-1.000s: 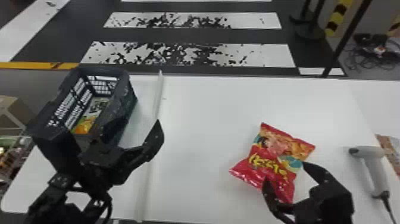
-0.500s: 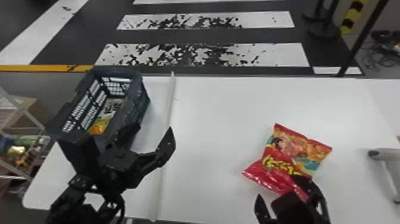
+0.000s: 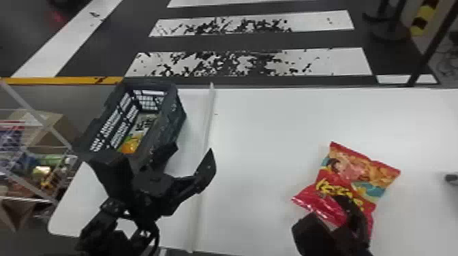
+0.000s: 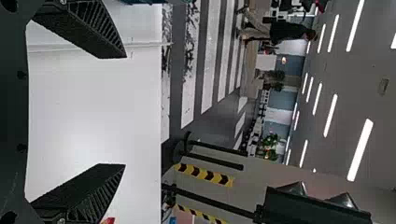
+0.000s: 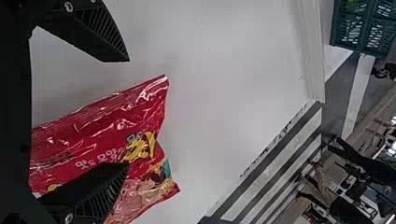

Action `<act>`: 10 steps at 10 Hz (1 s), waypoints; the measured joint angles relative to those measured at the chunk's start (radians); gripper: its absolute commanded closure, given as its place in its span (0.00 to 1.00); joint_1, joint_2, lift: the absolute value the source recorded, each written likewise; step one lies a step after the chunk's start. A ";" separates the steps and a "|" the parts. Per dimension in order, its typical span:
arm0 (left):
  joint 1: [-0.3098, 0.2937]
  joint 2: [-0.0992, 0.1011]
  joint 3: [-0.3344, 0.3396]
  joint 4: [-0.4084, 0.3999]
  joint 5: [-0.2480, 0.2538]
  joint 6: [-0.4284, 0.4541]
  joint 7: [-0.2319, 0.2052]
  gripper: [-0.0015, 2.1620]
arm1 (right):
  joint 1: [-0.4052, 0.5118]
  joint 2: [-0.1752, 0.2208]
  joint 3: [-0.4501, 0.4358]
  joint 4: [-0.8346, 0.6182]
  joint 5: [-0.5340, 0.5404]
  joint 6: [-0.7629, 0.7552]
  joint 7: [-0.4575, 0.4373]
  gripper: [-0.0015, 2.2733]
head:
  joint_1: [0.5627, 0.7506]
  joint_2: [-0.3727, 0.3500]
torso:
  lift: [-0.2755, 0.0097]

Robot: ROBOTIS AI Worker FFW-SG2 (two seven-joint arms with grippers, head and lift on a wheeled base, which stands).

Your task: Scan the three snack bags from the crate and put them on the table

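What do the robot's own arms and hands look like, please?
They are black. The left hand and the right hand each have two flat fingers, narrowing toward the tips, with slanted ribs on the side. Small silver screws sit near the finger roots. The left arm has a thin black cable-like loop.

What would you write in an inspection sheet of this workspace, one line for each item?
Surface: white table, pale strip across it.
Job's things: red snack bag on the table; crate at left, snack packaging inside.
Clutter: part of a dark object at the table's right.
Grippers: left gripper open, empty; right gripper open at the red bag.
Cables: nothing certain.
Surroundings: striped floor beyond; rack with goods at left.
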State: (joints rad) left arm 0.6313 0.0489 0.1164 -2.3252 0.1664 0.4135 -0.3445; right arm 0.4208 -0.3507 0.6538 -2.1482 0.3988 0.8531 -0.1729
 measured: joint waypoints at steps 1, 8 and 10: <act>-0.003 0.003 -0.001 0.005 0.004 0.000 -0.005 0.02 | -0.038 0.008 0.025 0.039 0.012 0.013 0.000 0.04 | 0.70 0.75 | 0.64; -0.033 0.052 0.000 0.032 0.072 0.008 -0.039 0.02 | -0.141 0.002 0.070 0.160 0.105 0.073 -0.095 0.98 | 0.70 0.64 | 0.64; -0.033 0.053 -0.001 0.036 0.076 0.009 -0.043 0.02 | -0.115 -0.024 0.067 0.132 0.110 -0.023 -0.135 0.98 | 0.70 0.66 | 0.64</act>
State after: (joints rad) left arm 0.5982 0.1021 0.1153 -2.2893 0.2424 0.4226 -0.3871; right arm 0.3055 -0.3747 0.7207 -2.0162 0.5091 0.8298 -0.3075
